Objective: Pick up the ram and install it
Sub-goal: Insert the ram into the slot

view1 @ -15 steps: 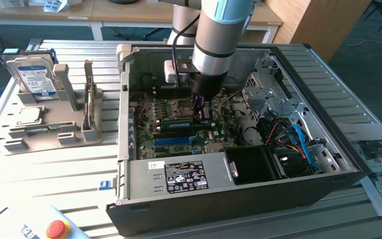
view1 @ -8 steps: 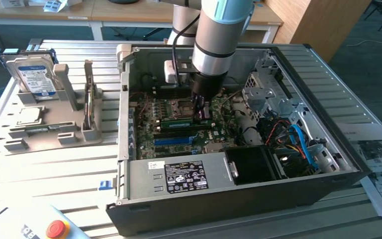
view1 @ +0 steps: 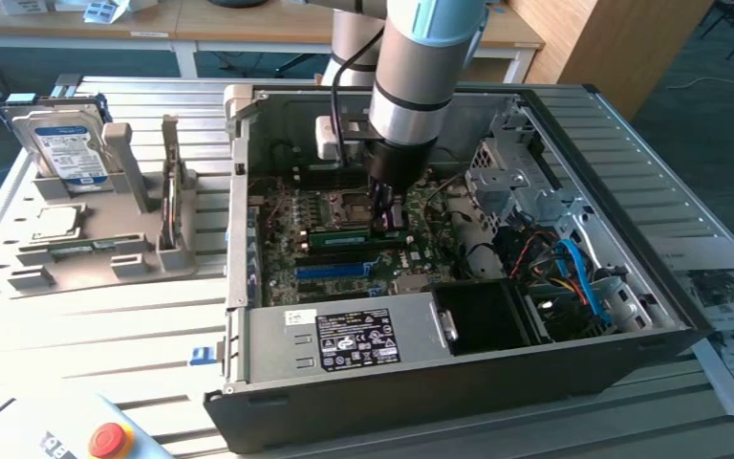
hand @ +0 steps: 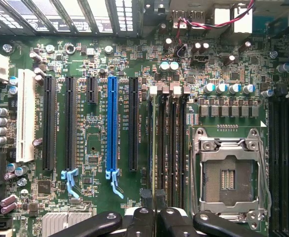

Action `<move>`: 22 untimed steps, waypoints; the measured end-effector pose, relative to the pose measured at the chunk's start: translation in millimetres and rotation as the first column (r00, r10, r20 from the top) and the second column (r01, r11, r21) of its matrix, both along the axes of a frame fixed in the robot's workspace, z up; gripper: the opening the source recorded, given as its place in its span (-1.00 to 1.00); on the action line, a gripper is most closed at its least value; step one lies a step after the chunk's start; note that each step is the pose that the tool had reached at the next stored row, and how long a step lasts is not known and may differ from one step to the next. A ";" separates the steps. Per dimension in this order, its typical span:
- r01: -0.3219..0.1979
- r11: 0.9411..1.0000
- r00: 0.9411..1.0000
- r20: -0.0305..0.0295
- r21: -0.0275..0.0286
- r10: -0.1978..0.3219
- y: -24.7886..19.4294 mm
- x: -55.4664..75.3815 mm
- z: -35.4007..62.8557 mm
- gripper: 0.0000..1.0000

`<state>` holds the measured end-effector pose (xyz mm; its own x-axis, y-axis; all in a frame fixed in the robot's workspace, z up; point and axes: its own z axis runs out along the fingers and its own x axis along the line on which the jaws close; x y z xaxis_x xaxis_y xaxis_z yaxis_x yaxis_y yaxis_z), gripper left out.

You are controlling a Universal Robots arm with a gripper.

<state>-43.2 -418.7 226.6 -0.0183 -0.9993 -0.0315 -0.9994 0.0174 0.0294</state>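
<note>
- Gripper (view1: 389,222): I see it lowered into the open black computer case (view1: 469,382), fingers (hand: 145,217) drawn close and pinching the stick's upper edge.
- Long, slim green circuit-board ram stick (view1: 341,235): directly beneath the fingertips, standing on edge at the green motherboard's (hand: 95,163) memory slots.
- Square silver processor socket (hand: 230,173): just beside the gripper.

The wrist view's edge cuts off the gripper (hand: 154,210), hiding most of it.
</note>
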 end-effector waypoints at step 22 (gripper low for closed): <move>0.000 1.000 1.000 -0.001 0.001 0.000 -1.0 1.3 10.2 -0.76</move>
